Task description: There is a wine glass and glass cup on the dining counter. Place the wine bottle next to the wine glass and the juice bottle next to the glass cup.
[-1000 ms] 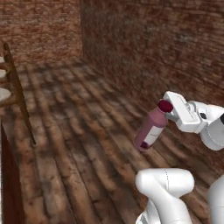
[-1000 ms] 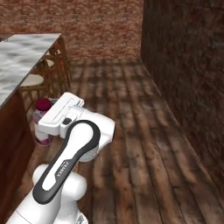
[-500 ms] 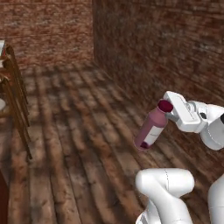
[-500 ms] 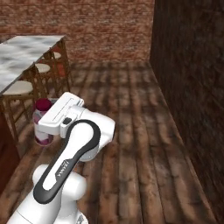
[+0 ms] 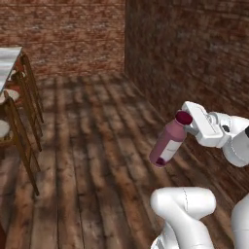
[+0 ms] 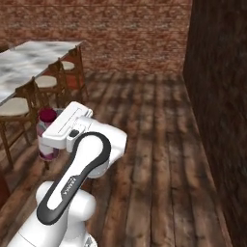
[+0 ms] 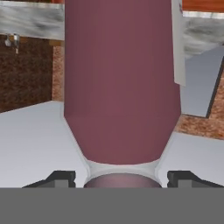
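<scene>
My gripper [image 5: 188,120] is shut on the neck of the juice bottle [image 5: 167,143], a pink-purple bottle with a dark maroon cap and a white label. The bottle hangs tilted in the air above the wooden floor. From the right base view the juice bottle [image 6: 46,137] sits just left of my gripper [image 6: 54,126]. In the hand view the juice bottle [image 7: 121,83] rises from between my gripper [image 7: 122,178] fingers. The marble dining counter [image 6: 34,60] stands at the left, and its corner [image 5: 8,59] reaches the left base view. The wine bottle, wine glass and glass cup are out of view.
Wooden stools [image 6: 16,109] with pale seats line the counter's near side, and three stools [image 5: 7,130] show at the left edge. A dark brick wall [image 5: 194,53] runs along the right. Open plank floor [image 6: 154,135] lies between wall and stools.
The whole picture has swung as the base turned, so the counter and stools now sit further into both base views. The juice bottle stays in my gripper at the same tilt.
</scene>
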You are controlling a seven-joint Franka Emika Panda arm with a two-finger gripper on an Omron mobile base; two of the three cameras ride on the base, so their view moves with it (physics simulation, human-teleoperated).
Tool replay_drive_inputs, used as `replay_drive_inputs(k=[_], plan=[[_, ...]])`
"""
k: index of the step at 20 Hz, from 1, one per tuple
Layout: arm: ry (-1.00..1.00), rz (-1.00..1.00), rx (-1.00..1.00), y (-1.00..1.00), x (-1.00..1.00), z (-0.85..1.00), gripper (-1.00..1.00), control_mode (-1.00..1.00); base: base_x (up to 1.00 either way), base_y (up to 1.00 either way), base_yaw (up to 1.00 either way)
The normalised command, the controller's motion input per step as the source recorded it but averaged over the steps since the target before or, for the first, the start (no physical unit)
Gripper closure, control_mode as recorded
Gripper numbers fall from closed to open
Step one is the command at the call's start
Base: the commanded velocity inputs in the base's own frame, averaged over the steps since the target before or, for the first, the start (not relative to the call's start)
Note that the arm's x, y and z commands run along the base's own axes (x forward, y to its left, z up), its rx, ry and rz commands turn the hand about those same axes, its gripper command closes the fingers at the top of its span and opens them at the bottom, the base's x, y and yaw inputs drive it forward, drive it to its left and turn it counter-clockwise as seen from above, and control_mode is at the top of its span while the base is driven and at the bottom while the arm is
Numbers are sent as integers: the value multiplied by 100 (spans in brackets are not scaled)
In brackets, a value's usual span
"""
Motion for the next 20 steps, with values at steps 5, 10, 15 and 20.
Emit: replay_drive_inputs(k=[5, 10, 15, 20], plan=[[0, 0, 0, 0, 0, 0, 100, 100, 100, -31, 25], [0, 0, 0, 0, 0, 0, 100, 100, 100, -30, 24], [0, 0, 0, 0, 0, 0, 100, 100, 100, -27, 24], [0, 0, 0, 0, 0, 0, 100, 100, 100, -28, 25]])
